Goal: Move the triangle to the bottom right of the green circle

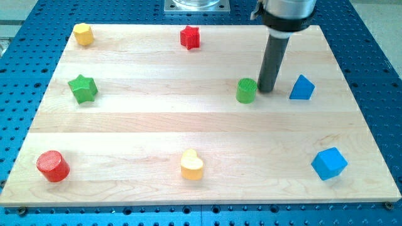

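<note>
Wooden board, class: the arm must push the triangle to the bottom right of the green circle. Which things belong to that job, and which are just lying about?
Belong to the job:
blue triangle
green circle
my tip, between those two

Just lying about:
yellow block
red star
green star
red cylinder
yellow heart
blue cube

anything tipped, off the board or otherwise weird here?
Nothing stands out. All eight blocks sit flat on the wooden board, none tipped, stacked or hanging over an edge. My tip is down between the green circle and the blue triangle, close beside the circle.
</note>
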You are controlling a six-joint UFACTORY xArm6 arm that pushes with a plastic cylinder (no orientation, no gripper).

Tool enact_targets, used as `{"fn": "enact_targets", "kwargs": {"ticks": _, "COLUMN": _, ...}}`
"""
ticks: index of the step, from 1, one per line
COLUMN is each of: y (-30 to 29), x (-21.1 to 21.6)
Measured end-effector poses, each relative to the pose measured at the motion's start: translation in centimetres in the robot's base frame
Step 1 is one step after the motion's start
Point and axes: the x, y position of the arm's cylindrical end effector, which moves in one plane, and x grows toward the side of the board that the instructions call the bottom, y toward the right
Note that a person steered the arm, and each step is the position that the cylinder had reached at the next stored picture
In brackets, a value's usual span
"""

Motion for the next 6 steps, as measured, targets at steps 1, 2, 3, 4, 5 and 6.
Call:
{"fn": "enact_targets", "kwargs": {"ticks": 1, "y": 6.5, "x": -2.5}}
{"fn": "enact_targets", "kwargs": {"ticks": 2, "y": 10.2, "x": 1.8}}
{"fn": "enact_targets", "kwargs": {"ticks": 3, "y": 7.7, "x": 4.9}}
{"fn": "enact_targets", "kwargs": {"ticks": 4, "y": 6.1, "x": 4.3}}
{"fn": "enact_targets", "kwargs": {"ticks": 5, "y": 6.1, "x": 1.5}}
{"fn": "enact_targets", "kwargs": {"ticks": 6, "y": 2.7, "x": 0.8}}
